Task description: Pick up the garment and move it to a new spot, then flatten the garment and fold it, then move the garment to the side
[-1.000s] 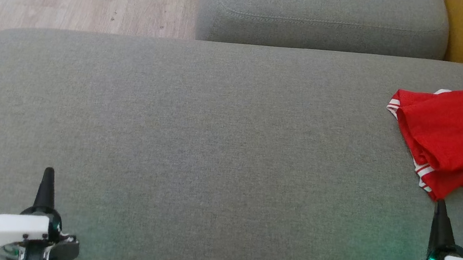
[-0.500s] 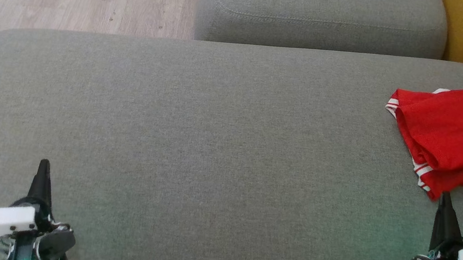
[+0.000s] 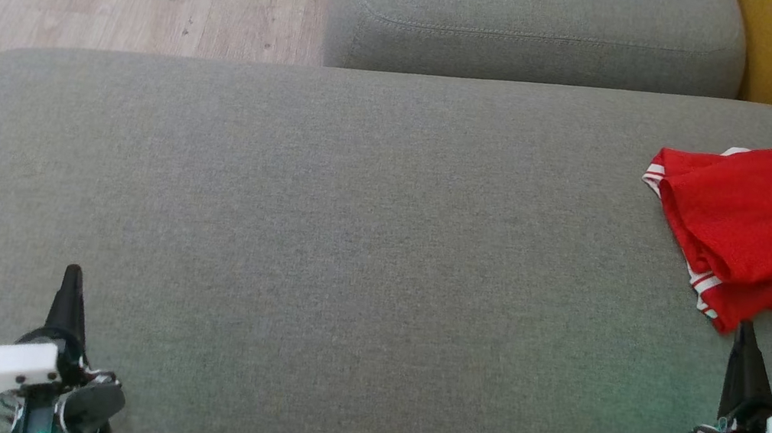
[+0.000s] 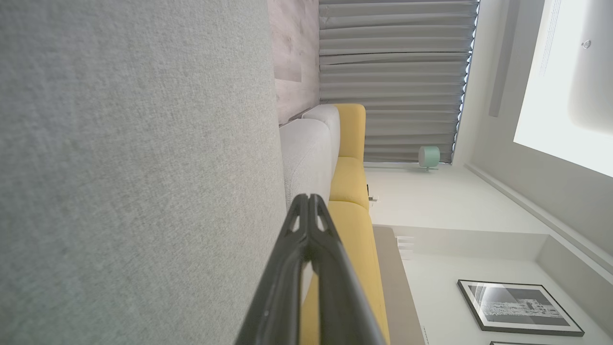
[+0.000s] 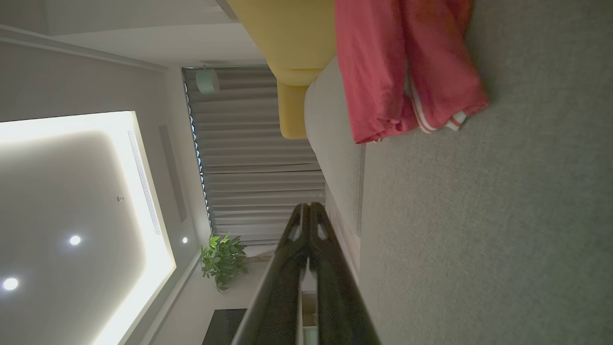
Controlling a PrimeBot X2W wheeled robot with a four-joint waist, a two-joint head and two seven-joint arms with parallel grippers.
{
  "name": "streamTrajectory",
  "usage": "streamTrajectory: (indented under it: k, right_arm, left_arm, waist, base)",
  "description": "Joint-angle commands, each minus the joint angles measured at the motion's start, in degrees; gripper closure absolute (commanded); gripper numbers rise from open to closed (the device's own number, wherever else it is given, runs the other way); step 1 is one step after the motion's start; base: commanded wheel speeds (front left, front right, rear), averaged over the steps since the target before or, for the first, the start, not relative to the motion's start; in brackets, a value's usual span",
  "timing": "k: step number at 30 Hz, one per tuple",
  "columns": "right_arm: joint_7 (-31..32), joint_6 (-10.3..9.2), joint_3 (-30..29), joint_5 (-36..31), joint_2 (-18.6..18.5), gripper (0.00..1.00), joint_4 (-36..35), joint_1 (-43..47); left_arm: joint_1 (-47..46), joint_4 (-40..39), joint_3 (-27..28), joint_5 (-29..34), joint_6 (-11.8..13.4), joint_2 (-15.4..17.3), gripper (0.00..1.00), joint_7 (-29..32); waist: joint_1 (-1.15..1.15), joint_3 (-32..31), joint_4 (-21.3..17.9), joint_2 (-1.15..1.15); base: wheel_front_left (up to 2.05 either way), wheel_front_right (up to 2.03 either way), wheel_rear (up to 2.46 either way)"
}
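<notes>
The folded red garment lies at the far right of the grey sofa cushion, with the right gripper pinched closed and empty just beside its near corner and the left gripper likewise closed at near left, while the wrist views add a potted plant and a framed picture.

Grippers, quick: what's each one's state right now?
Left gripper: shut, holding nothing.
Right gripper: shut, holding nothing; the red garment lies free ahead of it.
</notes>
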Motion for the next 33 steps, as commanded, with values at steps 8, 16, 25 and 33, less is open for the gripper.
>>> streamTrajectory:
  k: [8, 16, 25, 33]
  right_arm:
    - [0.56, -0.04, 0.9, -0.12, -0.6, 1.0, -1.8, -3.03]
    - [0.71, -0.04, 0.72, -0.28, -0.47, 1.0, -1.79, -3.05]
    - [0.85, -0.04, 0.55, -0.42, -0.35, 1.0, -1.78, -3.06]
    - [0.94, -0.04, 0.43, -0.52, -0.27, 1.0, -1.77, -3.07]
  left_arm:
    - [-2.76, -1.62, 2.49, 0.33, -0.4, 0.41, 1.0, 0.47]
    - [-2.78, -1.61, 2.69, 0.49, -0.4, 0.27, 1.0, 0.62]
    - [-2.79, -1.6, 2.87, 0.64, -0.4, 0.15, 1.0, 0.77]
    - [-2.8, -1.59, 3.0, 0.75, -0.4, 0.06, 1.0, 0.87]
  waist:
    - [0.0, 0.0, 0.0, 0.0]
    - [0.0, 0.0, 0.0, 0.0]
    - [0.0, 0.0, 0.0, 0.0]
    - [0.0, 0.0, 0.0, 0.0]
  base:
    - [0.0, 0.0, 0.0]
    - [0.0, 0.0, 0.0]
    - [0.0, 0.0, 0.0]
    - [0.0, 0.0, 0.0]
